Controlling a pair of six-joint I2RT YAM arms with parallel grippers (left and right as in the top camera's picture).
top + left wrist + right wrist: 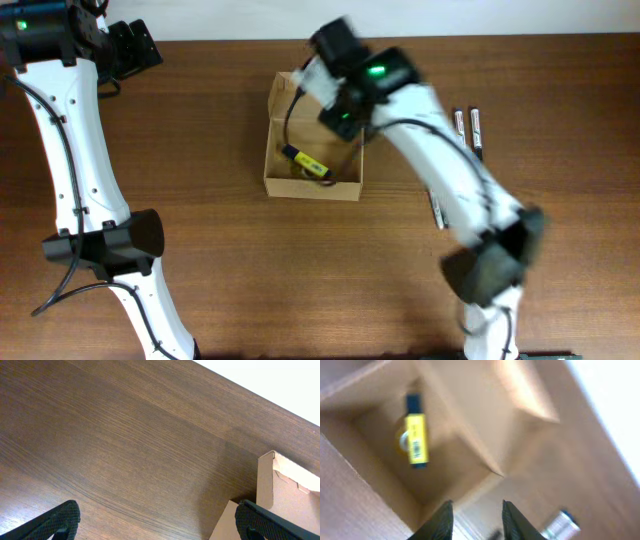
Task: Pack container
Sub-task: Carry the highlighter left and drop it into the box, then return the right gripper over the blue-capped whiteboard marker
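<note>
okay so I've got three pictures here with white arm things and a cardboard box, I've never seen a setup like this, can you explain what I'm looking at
These are two white robot arms at a wooden table. One picture looks down from above; the other two come from cameras on each arm's wrist. An open cardboard box holds a yellow-and-black marker. More markers lie to one side of the box. The right arm's fingers hover over the box, slightly apart, holding nothing. The left arm's fingers sit spread wide beside the box, also empty.
</note>
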